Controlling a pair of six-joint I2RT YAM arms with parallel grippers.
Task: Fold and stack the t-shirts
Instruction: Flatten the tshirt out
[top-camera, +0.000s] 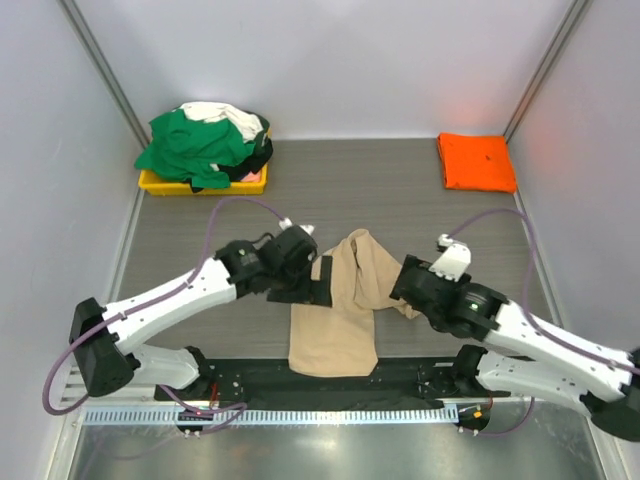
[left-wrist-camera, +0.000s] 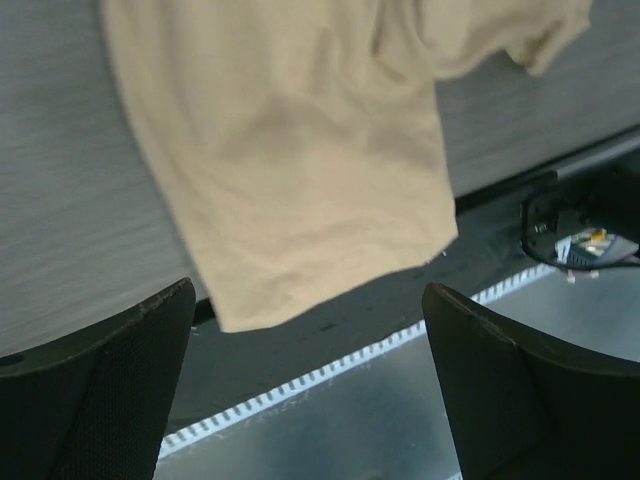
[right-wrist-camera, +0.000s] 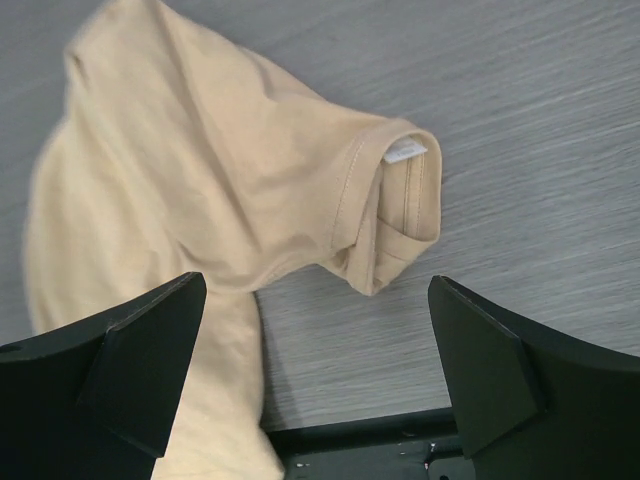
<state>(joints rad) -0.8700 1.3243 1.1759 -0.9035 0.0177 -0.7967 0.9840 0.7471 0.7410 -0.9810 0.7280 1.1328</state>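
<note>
A tan-beige t-shirt (top-camera: 345, 300) lies crumpled at the table's near middle, its lower end over the black front strip. It also shows in the left wrist view (left-wrist-camera: 300, 150) and the right wrist view (right-wrist-camera: 200, 190), where the collar with its white label faces right. My left gripper (top-camera: 312, 285) is open at the shirt's left edge, holding nothing. My right gripper (top-camera: 400, 285) is open at its right edge, holding nothing. A folded bright orange t-shirt (top-camera: 476, 161) lies at the far right. Green (top-camera: 190, 148), white (top-camera: 225, 113) and black shirts are heaped in the far left tray.
The shallow yellow tray (top-camera: 160, 183) stands at the far left under the heap. A black strip (top-camera: 420, 375) and a toothed metal rail (top-camera: 300, 413) run along the near edge. Grey walls close in on both sides.
</note>
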